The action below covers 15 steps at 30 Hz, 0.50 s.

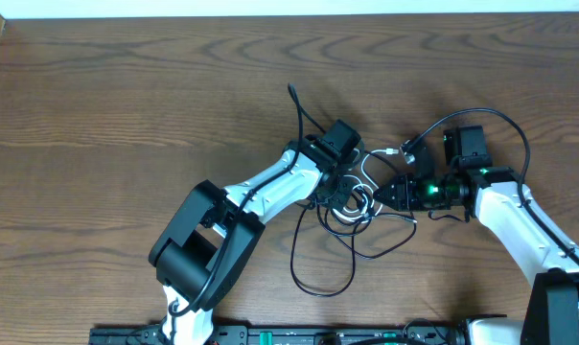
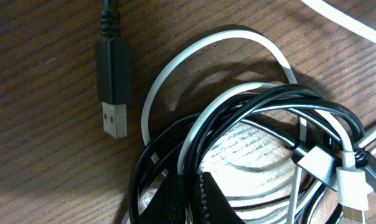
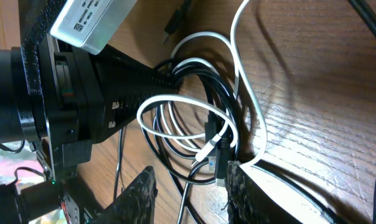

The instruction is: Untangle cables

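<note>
Left gripper (image 1: 345, 192) amid tangled cables (image 2: 263, 101) — label (image 3: 91, 22) unreadable

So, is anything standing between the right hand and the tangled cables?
Nothing visible does. The open right hand is already at the cables, which lie just ahead of its fingers. The left hand reaches into the bundle from the far side, not in between.

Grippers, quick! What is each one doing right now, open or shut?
Left gripper: shut on the cable tangle.
Right gripper: open, holding nothing, its fingers at the edge of the tangle.
</note>
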{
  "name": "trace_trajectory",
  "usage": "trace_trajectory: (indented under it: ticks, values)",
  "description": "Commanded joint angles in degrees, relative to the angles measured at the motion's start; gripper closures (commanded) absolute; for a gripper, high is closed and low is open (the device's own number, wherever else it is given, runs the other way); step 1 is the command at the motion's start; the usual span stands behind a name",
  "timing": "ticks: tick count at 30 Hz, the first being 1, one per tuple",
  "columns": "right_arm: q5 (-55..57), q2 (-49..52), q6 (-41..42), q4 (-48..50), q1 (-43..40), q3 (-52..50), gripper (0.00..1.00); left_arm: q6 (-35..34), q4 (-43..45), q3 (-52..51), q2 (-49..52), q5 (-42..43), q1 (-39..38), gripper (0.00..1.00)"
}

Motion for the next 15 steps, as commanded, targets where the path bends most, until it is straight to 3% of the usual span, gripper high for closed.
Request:
trace_trajectory:
  ticks: [1,8,15]
  values:
    - [-0.22,-0.07,0.46,-0.07,0.24,0.17,0.68,-0.04,-0.35,-1.14,0.9,-0.85,0.09,0.92]
    - [3.06,-0.07,0.46,-0.02,0.24,0.17,0.67,-0.42,-2.14,0.26,-7.23,-0.15,2.34,0.92]
    - [0.96,-0.07,0.46,1.05,0.35,0.17,0.64,-1.6,-2.29,0.26,-15.85,7.85,2.89,0.93]
